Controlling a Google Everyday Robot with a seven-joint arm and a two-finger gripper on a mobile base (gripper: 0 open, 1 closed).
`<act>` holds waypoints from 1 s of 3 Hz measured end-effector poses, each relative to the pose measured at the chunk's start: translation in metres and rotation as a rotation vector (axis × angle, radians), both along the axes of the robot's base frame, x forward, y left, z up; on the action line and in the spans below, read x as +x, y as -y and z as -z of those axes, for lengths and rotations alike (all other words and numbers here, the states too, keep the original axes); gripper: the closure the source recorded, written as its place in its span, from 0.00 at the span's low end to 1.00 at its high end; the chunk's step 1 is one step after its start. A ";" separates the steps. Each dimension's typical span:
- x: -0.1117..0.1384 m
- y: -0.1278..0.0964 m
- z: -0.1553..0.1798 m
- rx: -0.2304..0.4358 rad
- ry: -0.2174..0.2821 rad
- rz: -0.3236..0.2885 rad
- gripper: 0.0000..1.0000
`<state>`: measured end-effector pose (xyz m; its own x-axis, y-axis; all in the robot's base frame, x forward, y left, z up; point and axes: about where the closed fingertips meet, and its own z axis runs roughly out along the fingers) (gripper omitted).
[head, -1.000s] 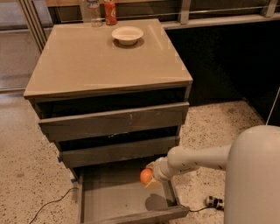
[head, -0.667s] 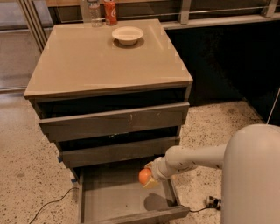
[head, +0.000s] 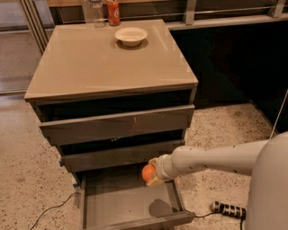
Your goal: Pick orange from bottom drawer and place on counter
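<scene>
The orange (head: 148, 172) is held in my gripper (head: 151, 174), which is shut on it at the end of the white arm reaching in from the right. It hangs above the open bottom drawer (head: 128, 206), near the drawer's right rear part, just below the front of the middle drawer. A round shadow lies on the drawer floor under it. The beige counter (head: 103, 63) tops the cabinet above.
A white bowl (head: 131, 36), a red soda can (head: 113, 12) and a clear bottle (head: 93, 7) stand at the counter's back. Two grey drawers (head: 117, 128) sit partly pulled out above. A cable (head: 49, 209) and a power strip (head: 227, 209) lie on the speckled floor.
The gripper with the orange has shifted slightly to the left and a little higher above the bottom drawer. The arm's reach has lengthened.
</scene>
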<state>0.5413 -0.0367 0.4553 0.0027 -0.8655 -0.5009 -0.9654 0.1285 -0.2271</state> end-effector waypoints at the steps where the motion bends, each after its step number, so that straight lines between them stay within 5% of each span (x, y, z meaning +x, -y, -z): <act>1: 0.000 0.000 0.000 0.000 0.000 0.000 1.00; 3: 0.001 -0.002 -0.046 -0.008 0.080 0.006 1.00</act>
